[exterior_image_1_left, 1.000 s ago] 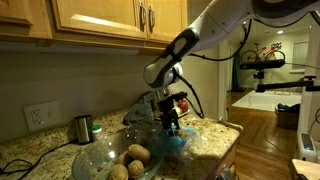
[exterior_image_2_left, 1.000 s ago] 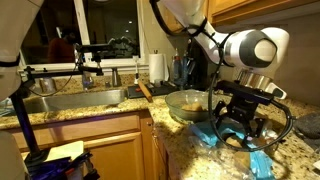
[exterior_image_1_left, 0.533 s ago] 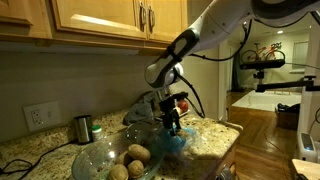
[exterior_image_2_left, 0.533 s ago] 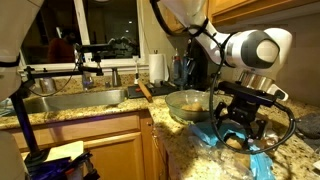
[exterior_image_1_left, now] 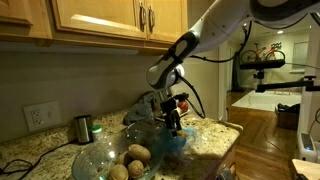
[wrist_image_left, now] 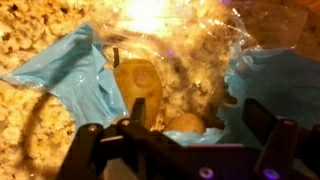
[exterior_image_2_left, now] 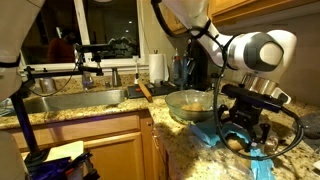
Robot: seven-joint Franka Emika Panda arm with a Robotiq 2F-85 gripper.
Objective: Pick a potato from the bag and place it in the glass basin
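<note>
**A:** Where are your fingers [wrist_image_left: 90, 150] at?

**B:** Spread wide, gripping nothing, right over the potatoes [wrist_image_left: 138, 90] in the blue bag [wrist_image_left: 70, 70] on your worktop [exterior_image_1_left: 215, 135]. Basin [exterior_image_1_left: 95, 155] sits just beside the bag, with a few more potatoes inside.

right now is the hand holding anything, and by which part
Nothing held. The hand is open over the bag, the potatoes inside not gripped.
</note>
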